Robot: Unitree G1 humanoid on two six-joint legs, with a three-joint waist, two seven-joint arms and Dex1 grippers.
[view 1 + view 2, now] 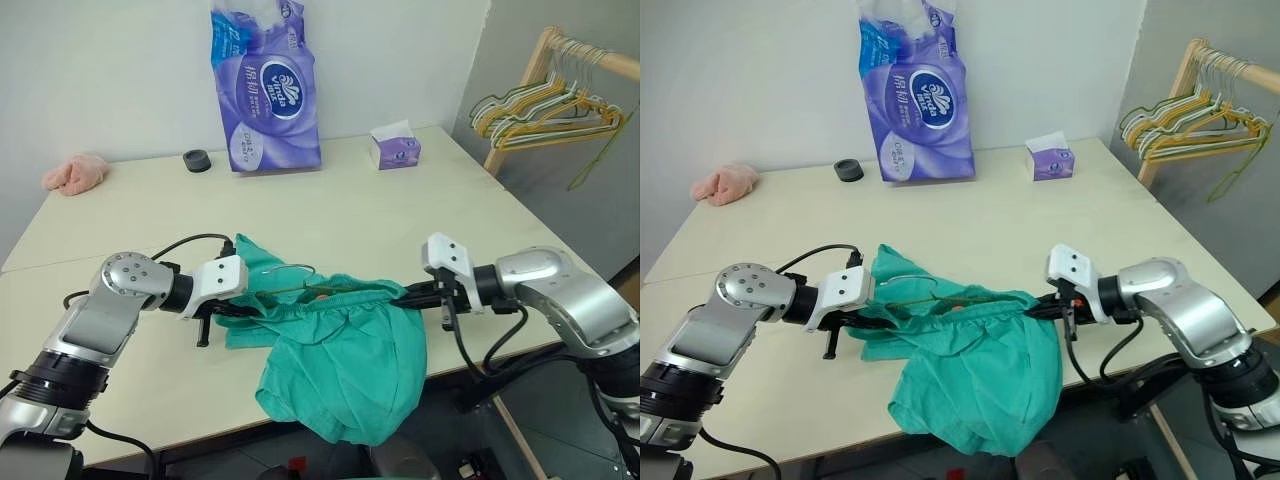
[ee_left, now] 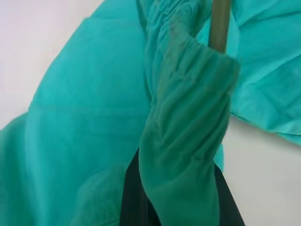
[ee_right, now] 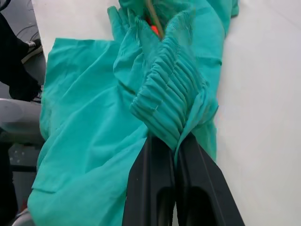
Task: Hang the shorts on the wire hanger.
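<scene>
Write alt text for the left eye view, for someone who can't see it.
Two robot arms hold teal shorts stretched by the waistband at a pale table's front edge, the left pincer and right pincer each shut on one end, with a wire hanger lying along the waistband. Some of the fabric droops over the table edge.

I see a plain test room: a cream rectangular desk point(image 1: 330, 200), grey walls, a wooden rack of wire hangers point(image 1: 545, 105) beyond my jaws.
</scene>
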